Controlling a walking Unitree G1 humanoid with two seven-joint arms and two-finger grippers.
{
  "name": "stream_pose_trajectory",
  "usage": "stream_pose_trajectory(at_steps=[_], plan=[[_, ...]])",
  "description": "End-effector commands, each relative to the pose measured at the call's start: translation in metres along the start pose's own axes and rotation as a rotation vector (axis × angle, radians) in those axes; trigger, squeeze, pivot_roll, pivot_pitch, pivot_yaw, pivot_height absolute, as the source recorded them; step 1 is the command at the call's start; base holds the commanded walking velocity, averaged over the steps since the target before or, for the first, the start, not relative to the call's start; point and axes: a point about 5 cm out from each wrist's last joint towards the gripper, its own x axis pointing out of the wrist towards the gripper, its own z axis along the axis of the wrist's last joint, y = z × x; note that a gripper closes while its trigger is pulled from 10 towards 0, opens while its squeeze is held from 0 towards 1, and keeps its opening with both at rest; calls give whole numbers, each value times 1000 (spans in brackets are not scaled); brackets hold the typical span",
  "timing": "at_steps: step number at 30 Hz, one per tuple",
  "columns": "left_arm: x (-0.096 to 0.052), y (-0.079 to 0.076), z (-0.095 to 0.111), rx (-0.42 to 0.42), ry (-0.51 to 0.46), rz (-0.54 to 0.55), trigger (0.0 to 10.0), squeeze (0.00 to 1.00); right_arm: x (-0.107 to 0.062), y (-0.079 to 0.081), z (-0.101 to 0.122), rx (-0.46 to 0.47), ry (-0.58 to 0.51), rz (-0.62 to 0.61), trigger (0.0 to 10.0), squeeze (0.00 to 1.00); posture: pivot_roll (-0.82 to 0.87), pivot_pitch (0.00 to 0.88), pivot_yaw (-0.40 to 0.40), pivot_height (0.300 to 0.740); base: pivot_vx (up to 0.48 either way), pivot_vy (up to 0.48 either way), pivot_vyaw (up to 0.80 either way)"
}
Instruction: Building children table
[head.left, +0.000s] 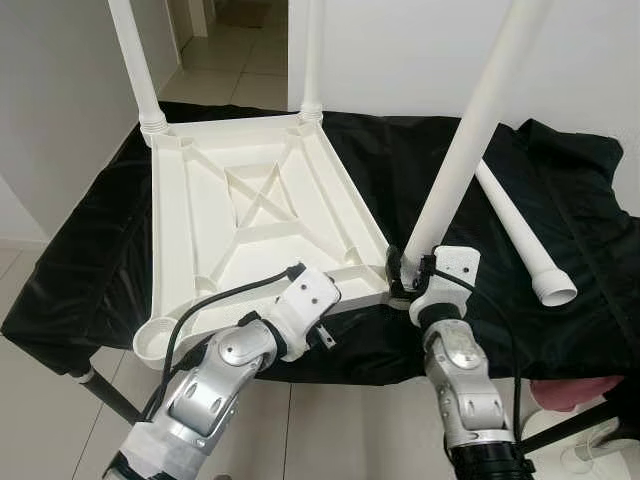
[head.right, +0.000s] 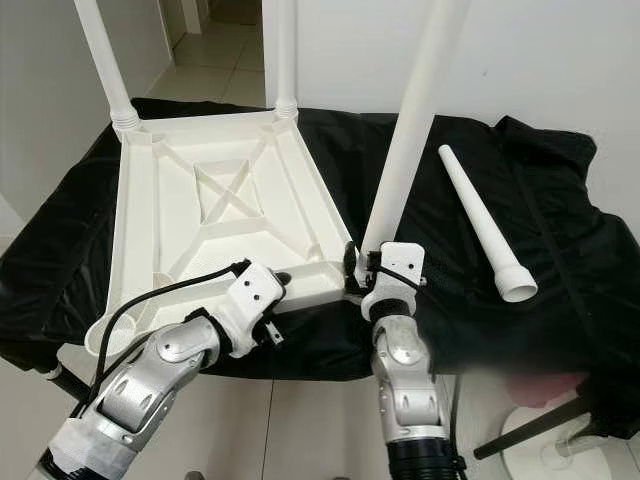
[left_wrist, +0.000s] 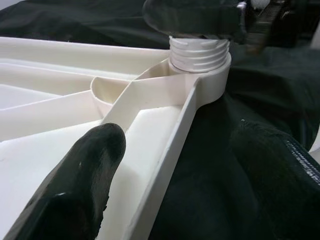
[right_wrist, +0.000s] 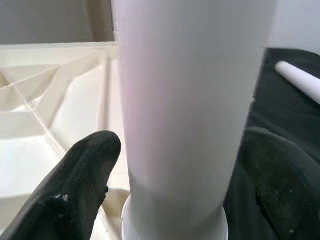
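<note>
1. Tabletop (head.left: 250, 215) lies upside down, ribs up, on black cloth (head.left: 560, 200) over the desk. Two far legs (head.left: 135, 70) stand in their corner sockets; tops cut off by frame.
2. Third leg (head.left: 470, 130) at near right corner, leaning a bit to the right; its threaded end (left_wrist: 199, 52) shows above the socket in left wrist view, so prob. not fully screwed in.
3. Right claw (head.left: 410, 272) open around this leg's base, a finger (right_wrist: 75, 190) each side of the tube.
4. Left claw (head.right: 283, 280) at tabletop's near edge, one finger (left_wrist: 75, 190) inside the rim, other outside over cloth – looks like it straddles/steadies the edge; can't tell if it truly pinches.
5. Fourth leg (head.left: 520, 230) lies loose on cloth, well apart to the right. Near left socket (head.left: 152, 342) empty.
6. Risks: leg tilted, so thread may cross or jam if turned like this; tabletop could slide on cloth under torque if left hold is weak; the long leg could lever out of the socket when the right claw is open.
7. Hard to see: right claw's fingertips hidden behind the leg in head views; thread engagement depth unclear; the pink object (head.left: 570, 392) bottom right blurred, unidentifiable.
</note>
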Motion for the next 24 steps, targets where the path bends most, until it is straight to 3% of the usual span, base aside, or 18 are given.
stream_pose_trajectory(at_steps=[1,7,11,12,13,14,15,16,24], plan=[[0,2,-1,9,3,-27,10000,0,0,-3,-5,2,7,76,10000,0,-29,14,-41,740,0,0,0],[0,-1,-1,7,1,-37,10000,0,5,-12,-4,-27,-5,174,10000,0,-31,13,-37,740,0,0,0],[3,-3,1,5,-4,-48,10000,0,17,-19,-3,-75,-8,316,10000,0,-39,12,-26,740,0,0,0],[3,-3,1,5,-6,-50,10000,0,20,-19,-3,-75,-5,337,9255,0,-41,13,-21,740,0,0,0],[4,-3,1,5,-7,-51,10000,0,21,-19,-4,-80,1,356,7412,0,-41,13,-21,740,0,0,0],[4,-3,1,5,-7,-51,10000,0,21,-19,-4,-80,1,356,7412,0,-41,13,-21,740,0,0,0],[4,-4,2,5,-8,-52,10000,0,23,-18,-5,-92,6,371,5020,0,-41,14,-19,740,0,0,0],[5,-4,2,5,-9,-52,10000,0,25,-18,-7,-109,16,392,0,0,-39,14,-18,740,0,0,0],[4,-6,3,4,-12,-56,10000,0,25,-20,-19,-134,71,456,0,0,-22,17,-23,740,0,0,0]])
